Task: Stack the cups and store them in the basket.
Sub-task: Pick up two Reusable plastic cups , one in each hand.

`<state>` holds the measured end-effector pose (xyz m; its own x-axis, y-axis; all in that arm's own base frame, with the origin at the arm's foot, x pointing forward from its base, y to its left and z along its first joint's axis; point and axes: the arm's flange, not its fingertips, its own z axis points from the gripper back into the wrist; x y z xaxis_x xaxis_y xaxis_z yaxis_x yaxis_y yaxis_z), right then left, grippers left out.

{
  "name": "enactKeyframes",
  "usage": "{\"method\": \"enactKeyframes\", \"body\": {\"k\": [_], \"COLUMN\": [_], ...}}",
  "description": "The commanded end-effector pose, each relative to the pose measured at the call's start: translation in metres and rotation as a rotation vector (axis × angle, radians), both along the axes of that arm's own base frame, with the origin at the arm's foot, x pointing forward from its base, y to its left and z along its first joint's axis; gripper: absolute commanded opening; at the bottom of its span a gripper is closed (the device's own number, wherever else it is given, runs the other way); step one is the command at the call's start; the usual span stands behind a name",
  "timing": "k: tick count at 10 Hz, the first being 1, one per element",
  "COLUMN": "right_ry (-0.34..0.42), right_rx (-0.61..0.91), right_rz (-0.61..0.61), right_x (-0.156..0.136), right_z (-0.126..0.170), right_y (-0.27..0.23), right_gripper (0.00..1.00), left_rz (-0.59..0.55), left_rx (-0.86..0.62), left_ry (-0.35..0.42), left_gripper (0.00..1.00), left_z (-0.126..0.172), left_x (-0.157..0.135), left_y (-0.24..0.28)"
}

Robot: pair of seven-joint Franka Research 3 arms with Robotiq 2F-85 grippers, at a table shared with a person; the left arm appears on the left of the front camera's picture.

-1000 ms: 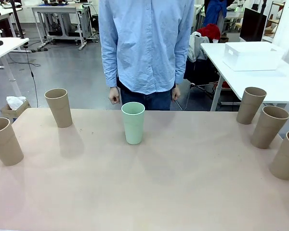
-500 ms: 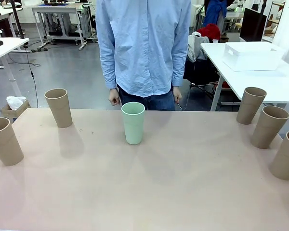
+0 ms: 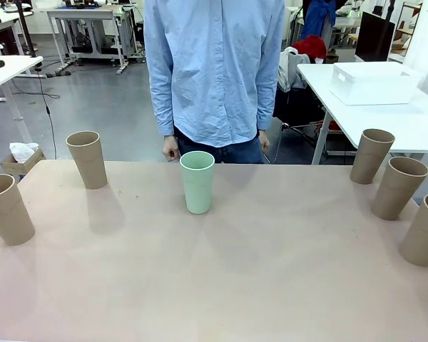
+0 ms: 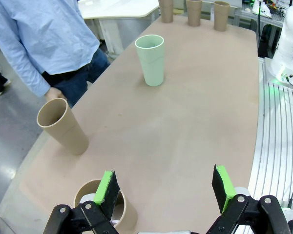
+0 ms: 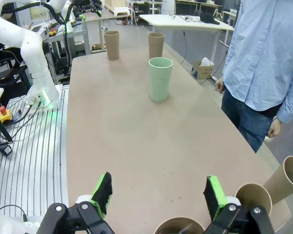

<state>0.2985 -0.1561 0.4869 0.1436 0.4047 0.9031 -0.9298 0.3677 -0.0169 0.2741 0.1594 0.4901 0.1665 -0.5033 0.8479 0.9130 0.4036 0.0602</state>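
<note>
Your left gripper (image 4: pixel 166 191) and right gripper (image 5: pixel 158 195) both hang spread wide above the table (image 3: pixel 271 271), holding nothing. Two left cups (image 3: pixel 88 159) and three right cups (image 3: pixel 398 187), tan, stand upright along its sides; the mint cup (image 3: pixel 197 182) stands mid-table before the person (image 3: pixel 214 71). The basket (image 3: pixel 374 83) sits beyond on a side table (image 3: pixel 414 125).

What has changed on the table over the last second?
Only the person swayed slightly, leftward then partly back. Nothing was gripped or released. The green cup, the tan cups and the basket stayed put.
</note>
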Motion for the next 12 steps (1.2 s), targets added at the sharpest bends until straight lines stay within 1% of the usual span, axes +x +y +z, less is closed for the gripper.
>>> {"method": "enactKeyframes", "body": {"k": [1, 5, 6, 7, 8, 10, 12], "right_ry": [-0.037, -0.037, -0.037, 0.0, -0.004, 0.002, -0.02], "right_rx": [0.019, 0.019, 0.019, 0.0, 0.038, 0.095, 0.113], "right_rz": [0.005, 0.005, 0.005, 0.0, 0.019, 0.069, 0.087], "right_x": [0.003, 0.003, 0.003, 0.0, 0.013, 0.028, 0.048], "right_z": [0.001, 0.001, 0.001, 0.0, 0.004, 0.007, -0.004], "right_y": [0.0, 0.0, 0.0, 0.0, -0.016, -0.059, -0.107], "right_gripper": [1.0, 1.0, 1.0, 1.0, 1.0, 1.0, 1.0], "left_rz": [-0.01, -0.01, 0.0, 0.014, 0.014, -0.065, -0.131], "left_rx": [-0.013, -0.013, 0.0, 0.017, -0.001, -0.031, -0.071], "left_ry": [-0.023, -0.023, 0.0, 0.05, 0.061, 0.055, 0.025], "left_gripper": [1.0, 1.0, 1.0, 1.0, 1.0, 1.0, 1.0], "left_z": [0.0, 0.0, 0.0, 0.002, 0.006, 0.011, 0.005], "left_x": [0.0, 0.0, 0.0, 0.011, 0.024, 0.042, 0.056], "left_y": [0.0, 0.0, 0.0, 0.011, 0.026, 0.053, 0.091]}}
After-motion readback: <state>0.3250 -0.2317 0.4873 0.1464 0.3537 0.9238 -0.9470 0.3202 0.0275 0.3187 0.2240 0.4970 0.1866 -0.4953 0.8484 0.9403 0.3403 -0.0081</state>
